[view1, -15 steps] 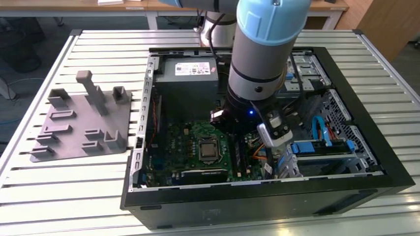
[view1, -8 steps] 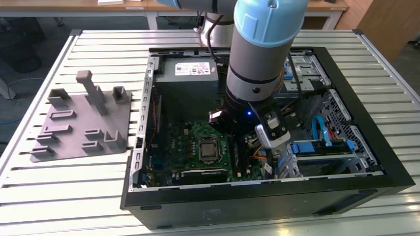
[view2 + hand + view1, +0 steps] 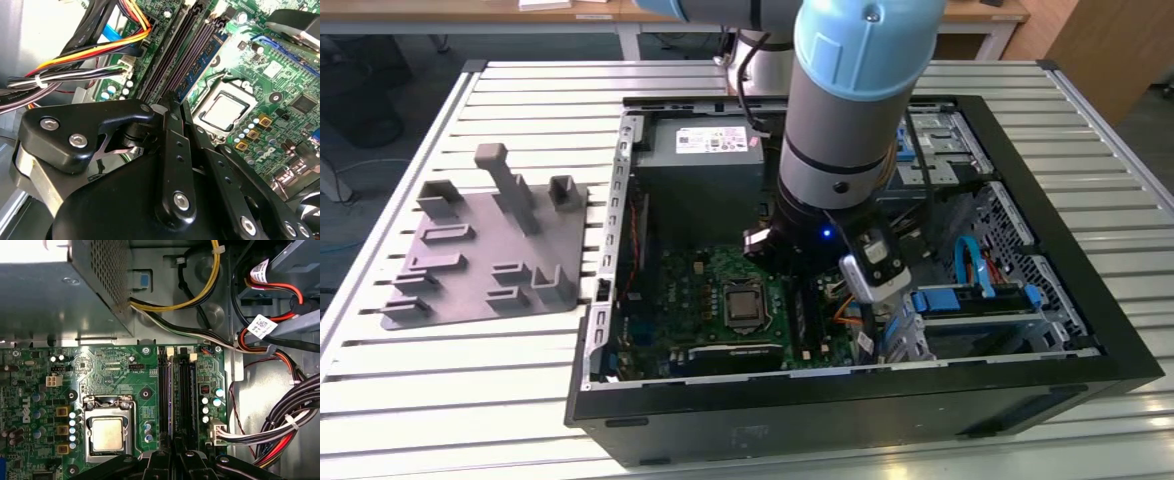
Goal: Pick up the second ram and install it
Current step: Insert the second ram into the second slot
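Observation:
The second ram [image 3: 202, 62], a thin bluish-green board, stands on edge in a memory slot beside the processor socket [image 3: 225, 111]. In the first wrist view the ram [image 3: 171, 390] is a narrow bluish line between dark slots, and it runs in between my fingertips. My gripper [image 3: 175, 102] has its black fingers drawn close together on the ram's near end; the gripper [image 3: 175, 447] is also in the first wrist view. In the exterior view the arm [image 3: 834, 150] reaches down into the open computer case [image 3: 854, 400] over the green motherboard [image 3: 720, 290].
Bundled cables [image 3: 90, 60] lie close beside the slots, and more cables [image 3: 280, 430] lie along the case wall. The power supply [image 3: 50, 295] sits past the board. Blue drive latches [image 3: 947, 300] are on the exterior view's right. A grey tray with upright posts [image 3: 494, 250] lies outside the case.

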Controlling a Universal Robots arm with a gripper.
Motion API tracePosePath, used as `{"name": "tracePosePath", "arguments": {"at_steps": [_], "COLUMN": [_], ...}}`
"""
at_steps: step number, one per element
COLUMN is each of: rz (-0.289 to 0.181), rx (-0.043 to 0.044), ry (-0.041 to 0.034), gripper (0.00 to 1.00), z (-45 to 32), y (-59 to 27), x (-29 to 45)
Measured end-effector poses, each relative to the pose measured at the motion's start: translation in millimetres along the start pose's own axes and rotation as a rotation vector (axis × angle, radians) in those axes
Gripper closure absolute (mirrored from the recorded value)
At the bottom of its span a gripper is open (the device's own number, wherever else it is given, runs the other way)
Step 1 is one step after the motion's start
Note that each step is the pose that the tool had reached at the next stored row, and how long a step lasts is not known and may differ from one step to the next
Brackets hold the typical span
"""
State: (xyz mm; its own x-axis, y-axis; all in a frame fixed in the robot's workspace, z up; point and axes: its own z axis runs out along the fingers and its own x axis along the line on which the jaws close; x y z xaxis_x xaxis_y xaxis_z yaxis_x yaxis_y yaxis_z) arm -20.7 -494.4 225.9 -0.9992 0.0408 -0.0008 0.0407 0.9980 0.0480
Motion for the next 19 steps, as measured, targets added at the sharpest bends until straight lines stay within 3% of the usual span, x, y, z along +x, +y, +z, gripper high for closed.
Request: {"name": "tracePosePath", "arguments": {"at_steps": [12, 19], "rz": [0.013, 0.014], "rx": [0.0057, 0.0136], "ry": [-0.0009, -0.0012], "gripper": [0.86, 0.86], "z": [4.8, 7.0], "y": [-1.2, -1.4], "x": [-0.1, -0.1]}}
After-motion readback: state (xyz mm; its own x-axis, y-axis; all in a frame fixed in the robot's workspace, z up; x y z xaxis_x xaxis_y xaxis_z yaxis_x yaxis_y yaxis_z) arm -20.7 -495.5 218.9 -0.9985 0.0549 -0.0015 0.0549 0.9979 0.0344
